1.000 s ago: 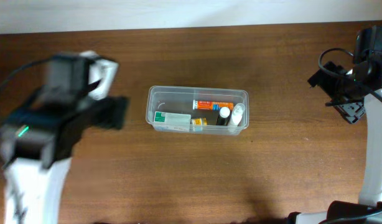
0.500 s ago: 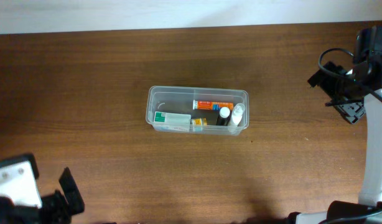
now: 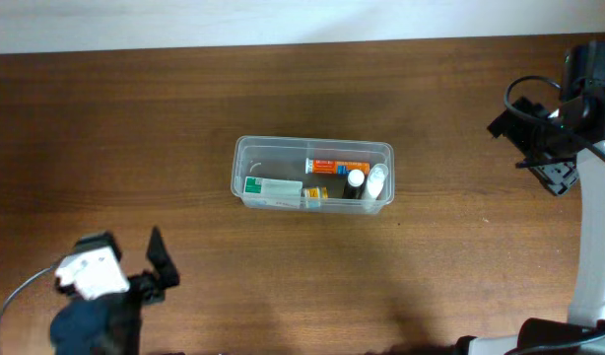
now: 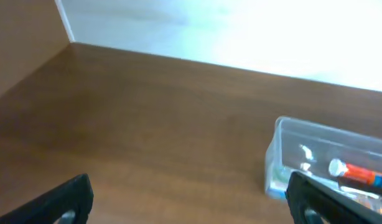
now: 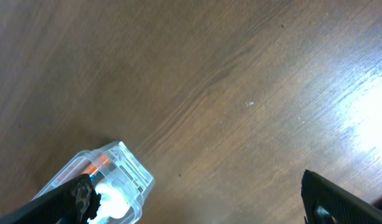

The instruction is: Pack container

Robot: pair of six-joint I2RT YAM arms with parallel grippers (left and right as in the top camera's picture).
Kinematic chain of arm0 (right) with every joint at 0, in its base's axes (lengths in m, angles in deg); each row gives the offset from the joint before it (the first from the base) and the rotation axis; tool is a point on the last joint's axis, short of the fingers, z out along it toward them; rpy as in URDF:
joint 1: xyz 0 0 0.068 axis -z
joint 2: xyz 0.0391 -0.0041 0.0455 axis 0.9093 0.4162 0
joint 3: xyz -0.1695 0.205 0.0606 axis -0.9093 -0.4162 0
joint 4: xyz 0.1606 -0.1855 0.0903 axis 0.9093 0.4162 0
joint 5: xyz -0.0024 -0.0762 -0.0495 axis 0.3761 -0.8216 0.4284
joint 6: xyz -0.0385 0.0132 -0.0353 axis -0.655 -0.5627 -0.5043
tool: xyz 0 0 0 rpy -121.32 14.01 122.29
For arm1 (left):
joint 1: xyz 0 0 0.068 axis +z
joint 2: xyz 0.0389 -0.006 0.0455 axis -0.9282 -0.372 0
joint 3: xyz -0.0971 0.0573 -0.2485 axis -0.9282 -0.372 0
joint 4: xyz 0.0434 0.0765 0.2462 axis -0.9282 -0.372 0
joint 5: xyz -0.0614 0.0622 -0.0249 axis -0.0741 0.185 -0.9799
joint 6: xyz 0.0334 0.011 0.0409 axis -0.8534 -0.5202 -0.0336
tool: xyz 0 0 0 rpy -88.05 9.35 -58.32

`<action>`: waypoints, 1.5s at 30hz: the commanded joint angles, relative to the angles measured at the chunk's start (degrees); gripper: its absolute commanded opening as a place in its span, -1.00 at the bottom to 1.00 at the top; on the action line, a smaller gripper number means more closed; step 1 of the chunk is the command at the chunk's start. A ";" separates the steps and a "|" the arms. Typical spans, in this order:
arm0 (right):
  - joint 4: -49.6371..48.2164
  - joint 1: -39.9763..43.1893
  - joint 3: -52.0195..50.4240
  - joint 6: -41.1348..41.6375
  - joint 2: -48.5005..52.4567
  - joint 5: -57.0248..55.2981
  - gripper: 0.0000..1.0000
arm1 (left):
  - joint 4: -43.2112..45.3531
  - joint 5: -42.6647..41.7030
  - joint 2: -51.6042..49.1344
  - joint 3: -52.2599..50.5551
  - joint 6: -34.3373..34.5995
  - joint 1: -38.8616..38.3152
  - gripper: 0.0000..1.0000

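On the overhead view the container point(image 3: 312, 176) sits in the middle of the table point(image 3: 105, 118), holding small boxes point(image 3: 273, 185) and bottles point(image 3: 376, 177). Its long axis runs 9 to 3 o'clock. My left gripper point(image 4: 190, 200), spread wide and empty, has it at about 2 o'clock. My right gripper point(image 5: 206, 200), equally wide and empty, has it at 9 o'clock. I judge the left slightly nearer.

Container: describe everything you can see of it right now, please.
The container is a clear plastic rectangular tub with rounded corners and a rim. It has no lid and sits upright in the middle of the table. Inside are a green-and-white box, an orange-and-white pack and two white-capped bottles. Only the table and its contents touch it.
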 commanded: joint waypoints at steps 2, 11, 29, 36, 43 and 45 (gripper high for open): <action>0.02 0.22 0.74 -0.22 -0.72 -0.13 0.97 | 10.91 -5.05 0.35 -7.65 1.14 0.31 0.99; 0.02 0.22 0.74 -0.22 -0.72 -0.13 0.97 | 23.61 -13.49 -0.39 -21.53 1.25 0.31 0.99; 0.02 0.22 0.74 -0.22 -0.72 -0.13 0.97 | 21.00 -14.49 -0.39 -25.20 1.81 0.31 0.99; 0.02 0.22 0.74 -0.22 -0.72 -0.15 0.97 | 19.47 -11.50 0.92 -25.44 1.79 -0.09 0.99; 0.02 0.22 0.74 -0.22 -0.72 -0.13 0.97 | 19.78 -11.87 10.01 -28.22 1.81 -2.03 0.99; 0.02 0.22 0.74 -0.22 -0.72 -0.13 0.97 | 20.59 -11.87 12.66 -29.92 1.81 -2.86 0.99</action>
